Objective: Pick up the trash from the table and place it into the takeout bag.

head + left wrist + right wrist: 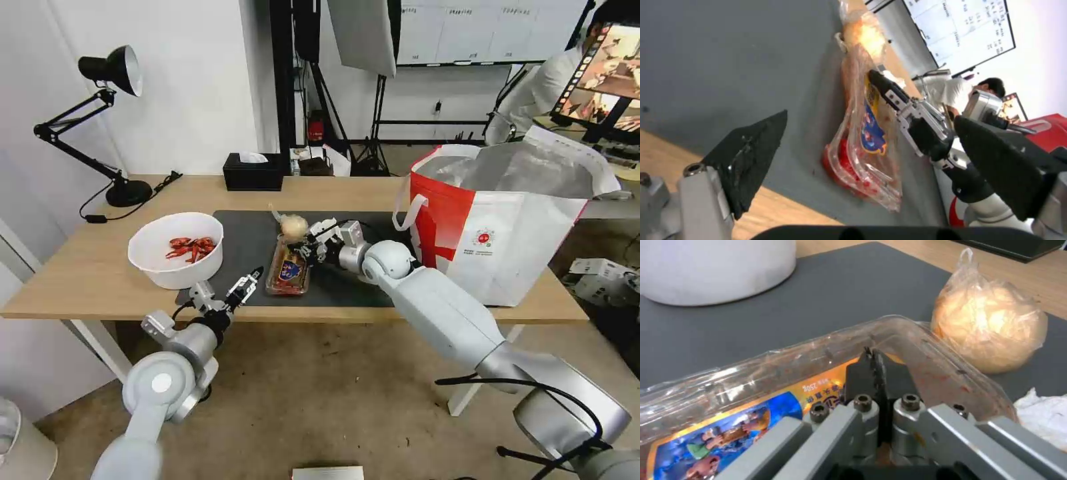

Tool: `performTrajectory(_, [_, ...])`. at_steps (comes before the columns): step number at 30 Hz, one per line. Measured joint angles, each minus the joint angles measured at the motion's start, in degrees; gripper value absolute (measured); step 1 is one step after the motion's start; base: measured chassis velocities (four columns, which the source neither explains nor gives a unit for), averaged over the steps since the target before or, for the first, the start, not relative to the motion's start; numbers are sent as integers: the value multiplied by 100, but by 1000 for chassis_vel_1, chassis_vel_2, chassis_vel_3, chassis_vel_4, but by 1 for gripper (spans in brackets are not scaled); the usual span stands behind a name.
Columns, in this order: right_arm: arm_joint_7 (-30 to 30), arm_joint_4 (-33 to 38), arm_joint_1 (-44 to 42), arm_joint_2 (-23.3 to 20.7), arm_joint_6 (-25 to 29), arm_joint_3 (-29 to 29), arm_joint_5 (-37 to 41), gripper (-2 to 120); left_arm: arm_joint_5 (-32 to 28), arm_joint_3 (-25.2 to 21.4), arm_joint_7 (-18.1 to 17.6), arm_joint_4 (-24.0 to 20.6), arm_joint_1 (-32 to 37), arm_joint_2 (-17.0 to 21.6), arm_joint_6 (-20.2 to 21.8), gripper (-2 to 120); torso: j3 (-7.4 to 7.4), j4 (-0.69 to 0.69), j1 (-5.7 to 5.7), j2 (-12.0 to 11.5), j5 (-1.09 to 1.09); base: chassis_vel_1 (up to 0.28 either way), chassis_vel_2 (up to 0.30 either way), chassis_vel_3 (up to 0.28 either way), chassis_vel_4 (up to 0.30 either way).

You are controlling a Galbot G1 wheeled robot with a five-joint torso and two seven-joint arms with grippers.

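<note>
Clear plastic tray [288, 271] on mat, pinched by right tool [306, 248].

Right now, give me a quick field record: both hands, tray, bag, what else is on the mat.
right hand: fingers shut on the tray's rim, at the end near the ball
left hand: open, at the mat's near edge, holding nothing
tray: clear, lying on the mat
ball: wrapped, just beyond the tray
tissue: on the mat beside the tray
bowl: red shells inside, partly on the mat's left edge
bag: upright, open, right end of the table
</note>
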Motion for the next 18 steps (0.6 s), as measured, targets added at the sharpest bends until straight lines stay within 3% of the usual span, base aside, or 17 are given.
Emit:
performTrajectory(9, [12, 77, 7, -1, -32, -33, 24, 0, -69, 165, -84, 157, -294, 11, 26, 100, 0, 0, 0, 0, 0, 0, 0, 0, 0])
performTrajectory(18, [9, 110, 20, -34, -41, -41, 24, 0, -160, 361, -445, 435, -733, 29, 327, 100, 0, 0, 0, 0, 0, 0, 0, 0, 0])
